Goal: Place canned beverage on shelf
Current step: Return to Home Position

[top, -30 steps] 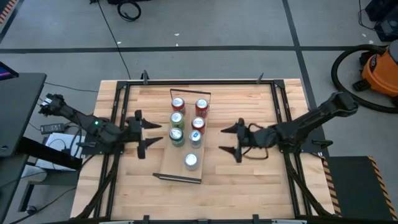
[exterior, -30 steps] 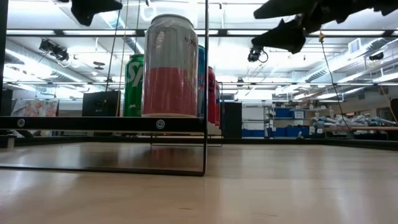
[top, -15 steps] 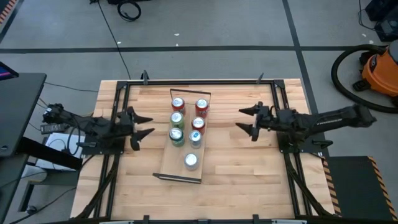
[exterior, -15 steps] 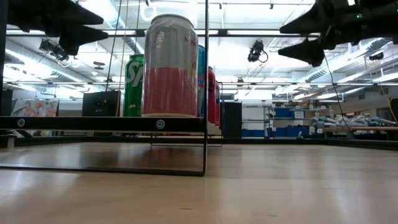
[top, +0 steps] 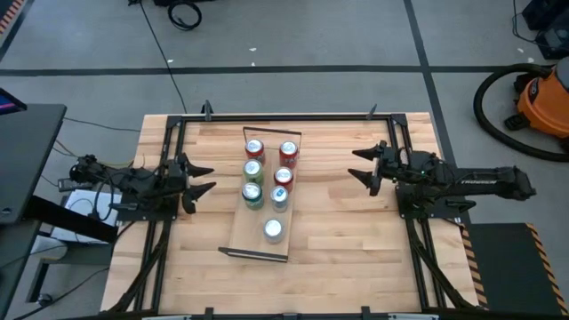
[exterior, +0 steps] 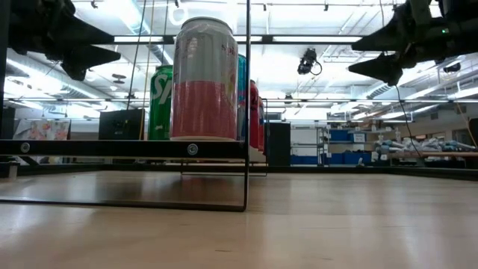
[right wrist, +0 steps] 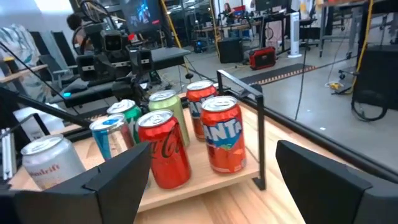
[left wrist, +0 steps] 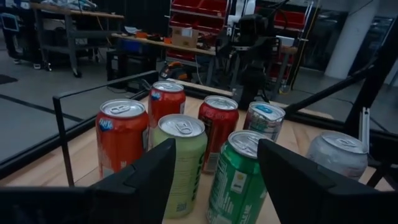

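The wooden table [top: 356,240] spreads wide beneath me. Along its middle lies the shelf [top: 247,238], a light plank with black wire frames at both short ends. My left gripper [top: 204,179] hangs above the table's left side, fingers spread and empty, well apart from the shelf. My right gripper [top: 354,163] hangs above the right side, likewise splayed and grasping nothing. Seven cans [top: 284,176] stand upright on the plank: six paired in two rows toward the far end, and a white-and-pink can [top: 273,229] alone nearer the front.
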Controlling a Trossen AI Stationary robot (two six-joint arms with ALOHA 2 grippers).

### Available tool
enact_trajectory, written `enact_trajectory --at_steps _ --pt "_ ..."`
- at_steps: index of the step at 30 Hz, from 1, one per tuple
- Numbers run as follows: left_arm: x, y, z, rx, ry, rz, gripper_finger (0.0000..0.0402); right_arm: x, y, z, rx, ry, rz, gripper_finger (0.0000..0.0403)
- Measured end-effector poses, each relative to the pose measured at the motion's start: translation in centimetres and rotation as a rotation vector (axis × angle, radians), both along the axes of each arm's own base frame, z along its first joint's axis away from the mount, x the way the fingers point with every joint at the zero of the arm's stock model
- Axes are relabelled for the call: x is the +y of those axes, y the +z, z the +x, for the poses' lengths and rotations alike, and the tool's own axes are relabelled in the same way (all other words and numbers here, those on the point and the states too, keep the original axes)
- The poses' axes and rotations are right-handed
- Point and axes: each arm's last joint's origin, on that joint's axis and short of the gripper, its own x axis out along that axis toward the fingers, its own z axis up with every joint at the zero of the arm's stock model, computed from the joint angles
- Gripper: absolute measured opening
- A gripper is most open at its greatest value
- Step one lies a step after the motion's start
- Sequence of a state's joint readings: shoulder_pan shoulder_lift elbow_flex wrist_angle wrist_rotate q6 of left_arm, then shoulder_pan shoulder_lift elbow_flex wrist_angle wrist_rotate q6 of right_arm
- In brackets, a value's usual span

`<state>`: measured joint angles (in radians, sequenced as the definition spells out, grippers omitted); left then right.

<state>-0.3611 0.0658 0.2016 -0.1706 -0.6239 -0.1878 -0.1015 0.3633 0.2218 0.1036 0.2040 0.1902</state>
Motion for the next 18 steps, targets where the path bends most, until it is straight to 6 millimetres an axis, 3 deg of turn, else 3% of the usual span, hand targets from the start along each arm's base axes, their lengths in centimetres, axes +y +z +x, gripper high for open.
enact_trajectory --at_steps 12,18 --pt "0.2 -1.0 -0.4 0.083 0.016 0.031 0.0237 -0.6 0.9 -2.4 -0.093 -0.061 -0.068 0.0348" --pt "0.0 -4.0 0.4 0.135 0.068 0.078 0.0237 -1.1 -1.4 -2.0 -0.148 -0.116 -0.065 0.0348"
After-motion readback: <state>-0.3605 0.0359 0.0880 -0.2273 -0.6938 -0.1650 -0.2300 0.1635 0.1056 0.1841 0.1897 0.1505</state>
